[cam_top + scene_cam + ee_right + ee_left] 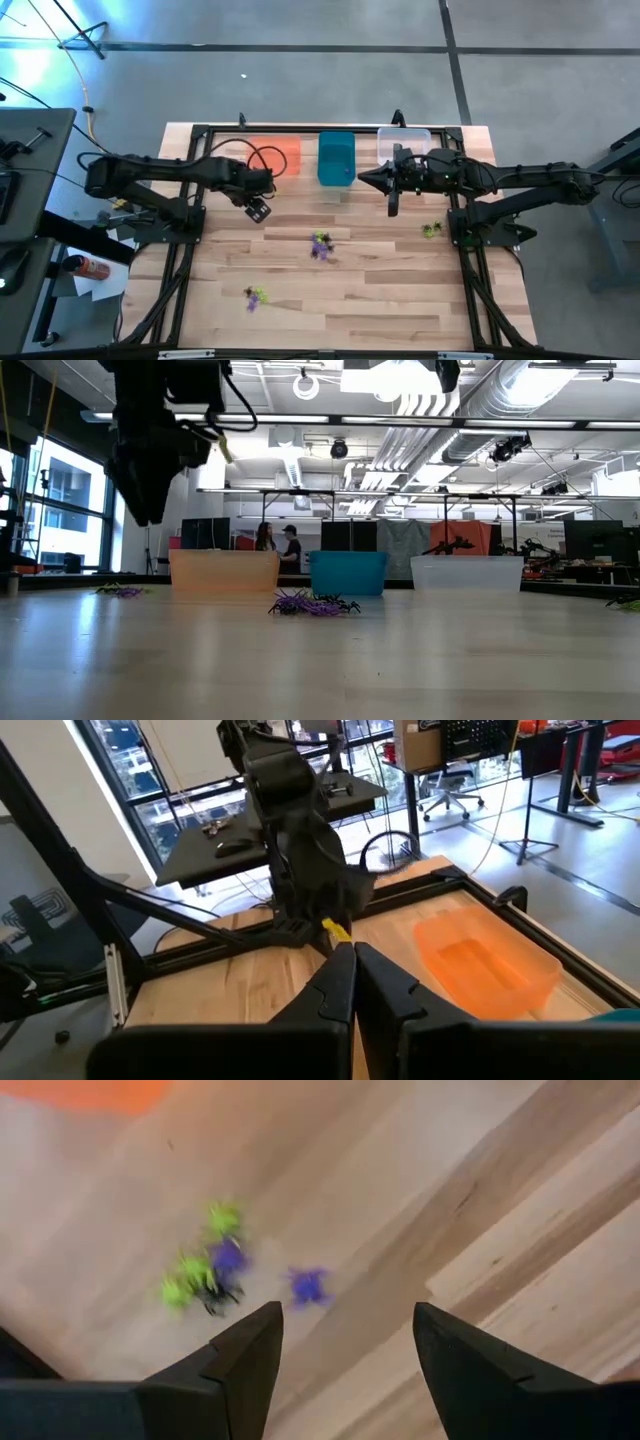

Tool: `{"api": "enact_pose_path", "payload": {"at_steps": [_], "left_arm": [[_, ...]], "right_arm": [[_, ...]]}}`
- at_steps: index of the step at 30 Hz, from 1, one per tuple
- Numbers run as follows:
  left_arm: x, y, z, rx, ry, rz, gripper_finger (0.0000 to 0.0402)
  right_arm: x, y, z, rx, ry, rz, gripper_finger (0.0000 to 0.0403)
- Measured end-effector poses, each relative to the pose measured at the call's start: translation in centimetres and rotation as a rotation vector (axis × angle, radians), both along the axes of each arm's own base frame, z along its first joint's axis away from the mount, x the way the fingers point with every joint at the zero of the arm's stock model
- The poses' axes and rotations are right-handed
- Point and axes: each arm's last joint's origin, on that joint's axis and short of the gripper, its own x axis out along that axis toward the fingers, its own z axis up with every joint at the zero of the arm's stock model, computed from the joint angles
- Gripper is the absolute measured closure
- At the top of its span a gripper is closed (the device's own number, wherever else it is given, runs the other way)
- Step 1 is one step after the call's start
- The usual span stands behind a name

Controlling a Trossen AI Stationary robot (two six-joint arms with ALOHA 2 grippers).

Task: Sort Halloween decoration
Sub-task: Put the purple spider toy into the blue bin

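The left gripper [345,1365] is hanging with its fingers [245,1360] spread and nothing between them, above bare wood just in front of the orange bin [275,155]. The risk: coming down on the tight purple and yellow-green cluster of Halloween decoration [205,1275], it is likely catching several colours together, or nudging them apart. The left arm is reaching in from the table's left edge. The right gripper [352,982], fingers pressed together, is hovering by the clear bin [410,140] and teal bin [336,158].
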Motion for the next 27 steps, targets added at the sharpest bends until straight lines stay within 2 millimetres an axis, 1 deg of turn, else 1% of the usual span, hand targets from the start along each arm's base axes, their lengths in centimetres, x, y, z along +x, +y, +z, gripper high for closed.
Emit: {"api": "enact_pose_path", "payload": {"at_steps": [3,5,8,10,14,21,27], "left_arm": [[0.5,0.0,-1.0,-0.029,0.041,0.003,0.0188],[0.7,0.0,-2.0,-0.034,0.076,0.006,0.0188],[0.5,0.1,-3.8,-0.067,0.129,0.02,0.0188],[0.4,0.0,-5.1,-0.102,0.129,0.037,0.0188],[-0.1,-0.1,-7.0,-0.098,0.12,0.09,0.0188],[-0.6,0.0,-8.4,-0.055,0.11,0.121,0.0188],[-0.7,-0.1,-8.6,-0.06,0.103,0.07,0.0188]], "right_arm": [[0.0,0.0,-0.1,0.0,0.006,0.0,0.0402],[0.0,0.0,-0.1,0.001,0.005,0.0,0.0402],[0.0,0.0,-0.1,0.02,0.003,-0.002,0.0402],[0.0,0.0,-0.1,0.02,0.005,-0.003,0.0402],[0.0,0.0,-0.1,0.022,0.006,-0.004,0.0402],[0.0,0.0,-0.1,0.021,0.009,-0.016,0.0402],[0.0,-0.1,-0.1,0.016,0.009,-0.045,0.0402]]}}
